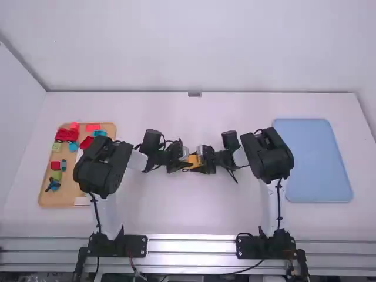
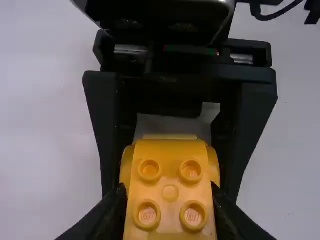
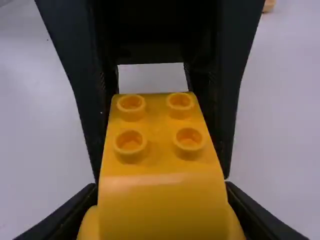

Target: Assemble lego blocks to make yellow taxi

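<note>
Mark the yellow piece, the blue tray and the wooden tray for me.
Yellow piece (image 2: 170, 193): left wrist view, on its studded top.
Blue tray (image 1: 312, 160): high view, bare middle.
Wooden tray (image 1: 54, 199): high view, bare near-left corner.

Left arm (image 1: 101, 170) and right arm (image 1: 270, 158) bent at black joints, forearms angled inward. Left gripper (image 1: 189, 163) and right gripper (image 1: 200, 160) face each other between arms, close together. Left fingers (image 2: 106, 215) and right fingers (image 3: 72, 215) clamped, each pair held slightly parted.

A robotics lab — twin arms (image 1: 107, 214), white table (image 1: 194, 217).
</note>
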You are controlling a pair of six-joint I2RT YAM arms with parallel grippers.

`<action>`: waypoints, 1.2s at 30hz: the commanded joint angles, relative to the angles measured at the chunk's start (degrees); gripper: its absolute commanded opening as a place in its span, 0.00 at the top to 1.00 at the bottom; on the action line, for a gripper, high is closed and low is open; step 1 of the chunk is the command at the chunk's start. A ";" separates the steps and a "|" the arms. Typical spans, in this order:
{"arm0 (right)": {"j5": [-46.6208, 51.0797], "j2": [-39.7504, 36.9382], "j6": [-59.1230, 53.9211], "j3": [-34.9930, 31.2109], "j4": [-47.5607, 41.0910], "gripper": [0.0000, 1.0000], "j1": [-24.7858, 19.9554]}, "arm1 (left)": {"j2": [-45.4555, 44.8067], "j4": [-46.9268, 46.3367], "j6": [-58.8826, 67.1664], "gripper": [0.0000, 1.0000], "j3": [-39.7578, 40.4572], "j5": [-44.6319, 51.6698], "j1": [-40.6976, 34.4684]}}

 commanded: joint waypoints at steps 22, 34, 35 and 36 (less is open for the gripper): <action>1.07 0.59 -0.17 0.37 0.26 0.44 -1.40 | -20.98 -0.72 -0.63 0.57 -11.39 -15.91 6.40; 2.19 -7.32 17.49 0.74 -0.92 0.54 -11.65 | -27.80 11.61 -15.74 0.01 -20.74 -17.18 22.60; 2.84 -7.87 18.25 0.66 -1.18 0.54 -12.11 | -27.80 11.93 -16.09 0.01 -20.94 -17.70 22.71; 5.01 -9.99 20.46 0.50 -2.97 0.54 -13.79 | -27.80 13.22 -17.38 0.01 -21.64 -20.15 22.67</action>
